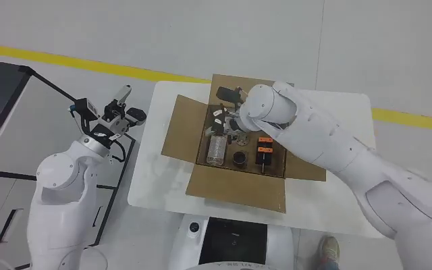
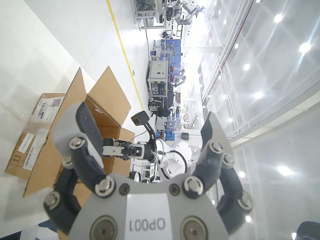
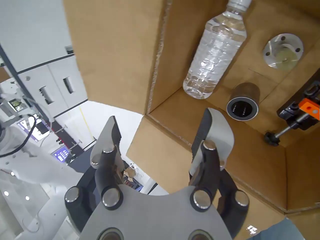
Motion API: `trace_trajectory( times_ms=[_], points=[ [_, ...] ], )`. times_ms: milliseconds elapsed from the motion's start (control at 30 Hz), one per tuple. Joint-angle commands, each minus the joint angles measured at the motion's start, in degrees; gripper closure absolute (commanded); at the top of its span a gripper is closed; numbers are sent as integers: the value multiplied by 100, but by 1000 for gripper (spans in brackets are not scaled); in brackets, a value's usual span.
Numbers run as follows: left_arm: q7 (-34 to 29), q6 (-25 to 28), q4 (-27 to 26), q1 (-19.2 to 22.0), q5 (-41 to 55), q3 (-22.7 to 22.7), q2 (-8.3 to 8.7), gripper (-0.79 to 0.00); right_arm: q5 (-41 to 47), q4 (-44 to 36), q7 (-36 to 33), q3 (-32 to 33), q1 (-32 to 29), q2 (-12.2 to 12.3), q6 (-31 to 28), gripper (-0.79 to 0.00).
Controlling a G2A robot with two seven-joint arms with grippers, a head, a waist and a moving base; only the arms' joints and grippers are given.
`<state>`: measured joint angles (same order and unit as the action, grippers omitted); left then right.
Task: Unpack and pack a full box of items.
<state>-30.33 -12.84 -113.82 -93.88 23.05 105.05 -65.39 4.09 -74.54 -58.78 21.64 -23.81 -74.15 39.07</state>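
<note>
An open cardboard box (image 1: pixel 185 131) stands on the white table (image 1: pixel 337 108). On its floor lie a clear water bottle (image 3: pixel 217 48) (image 1: pixel 216 147), a round metal flange (image 3: pixel 282 51), a dark cylinder (image 3: pixel 243 103) (image 1: pixel 239 158) and a black and orange clamp (image 3: pixel 302 116) (image 1: pixel 264 152). My right gripper (image 3: pixel 161 123) (image 1: pixel 223 123) hangs open and empty inside the box, above the bottle's cap end. My left gripper (image 2: pixel 150 126) (image 1: pixel 129 106) is open and empty, raised in the air left of the table, pointing towards the box (image 2: pixel 100 116).
The box's four flaps (image 1: pixel 236 189) are folded outward over the table. A black frame (image 1: pixel 20 88) stands on the floor to the left. Bare table lies right of the box.
</note>
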Motion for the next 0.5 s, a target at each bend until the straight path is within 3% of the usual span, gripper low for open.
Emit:
trace_trajectory(
  times_ms=[0, 467],
  points=[
    [0, 0, 0, 0, 0, 0, 0, -785, -16, 193, 0, -132, 10, -104, 42, -363],
    [0, 0, 0, 0, 0, 0, 0, -785, -718, 1007, 378, -972, 76, -902, 720, -391]
  ],
)
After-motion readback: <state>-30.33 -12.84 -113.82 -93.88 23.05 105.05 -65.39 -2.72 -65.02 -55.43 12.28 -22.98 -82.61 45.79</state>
